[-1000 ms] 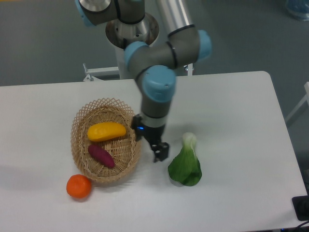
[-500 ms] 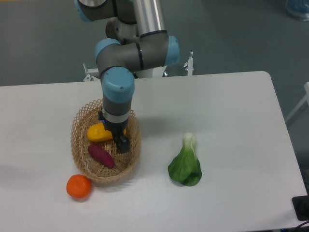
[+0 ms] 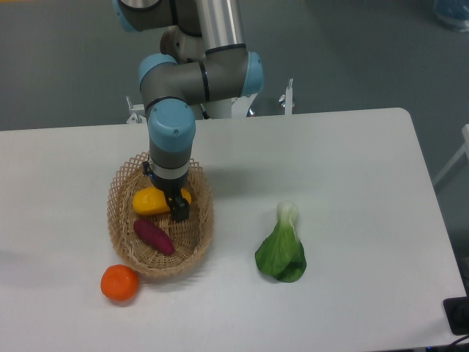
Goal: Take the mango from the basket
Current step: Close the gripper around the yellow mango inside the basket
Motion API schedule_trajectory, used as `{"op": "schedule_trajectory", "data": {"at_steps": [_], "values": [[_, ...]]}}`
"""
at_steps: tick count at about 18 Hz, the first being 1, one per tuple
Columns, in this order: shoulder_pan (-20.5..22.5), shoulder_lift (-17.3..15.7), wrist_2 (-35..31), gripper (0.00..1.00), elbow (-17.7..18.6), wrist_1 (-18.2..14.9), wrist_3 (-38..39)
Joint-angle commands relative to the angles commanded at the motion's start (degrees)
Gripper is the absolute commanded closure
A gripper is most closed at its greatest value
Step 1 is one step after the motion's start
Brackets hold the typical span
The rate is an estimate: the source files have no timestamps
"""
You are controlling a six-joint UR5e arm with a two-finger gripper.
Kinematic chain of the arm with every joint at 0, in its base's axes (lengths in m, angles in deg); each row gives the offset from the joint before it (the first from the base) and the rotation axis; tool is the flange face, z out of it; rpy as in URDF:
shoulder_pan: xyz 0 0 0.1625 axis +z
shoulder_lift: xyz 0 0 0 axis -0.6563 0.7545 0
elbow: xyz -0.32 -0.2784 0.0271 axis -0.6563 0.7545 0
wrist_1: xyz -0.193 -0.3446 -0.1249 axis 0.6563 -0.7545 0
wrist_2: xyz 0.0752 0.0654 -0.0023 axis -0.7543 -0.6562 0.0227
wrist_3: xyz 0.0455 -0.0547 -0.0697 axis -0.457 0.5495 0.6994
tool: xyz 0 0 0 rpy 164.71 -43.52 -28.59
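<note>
The UR5e arm (image 3: 174, 110) reaches down from the far edge of the tabletop (image 3: 344, 169) into the wicker basket (image 3: 123, 231), and its gripper (image 3: 178, 210) sits right over the near end of the mango (image 3: 149, 200), which lies across the upper half of the basket. The jaws are open and not yet around the fruit; the fingers show below the wrist.

The main risk, as I judge it, is an off-centre grasp: the gripper meets the mango at its right end and not its middle, so the smooth, curved skin could squirt out or the fruit could pivot and drop as it lifts. A second risk is the basket itself. It is light and woven, and a finger catching its weave or pressing on the floor could drag or tip it. The dark purple sweet potato (image 3: 154, 237) lies just below the mango, close enough to be nudged or pinched along with it.

The tabletop is plain white and matte. A bok choy (image 3: 282, 249) lies well to the right of the basket, and an orange (image 3: 119, 284) sits just outside its front rim. Behind is grey floor (image 3: 352, 51).
</note>
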Motion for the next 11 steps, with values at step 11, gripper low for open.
{"op": "schedule_trajectory", "data": {"at_steps": [11], "values": [[-0.8,1.1,0.1,0.00,1.6,0.8,3.2]]}}
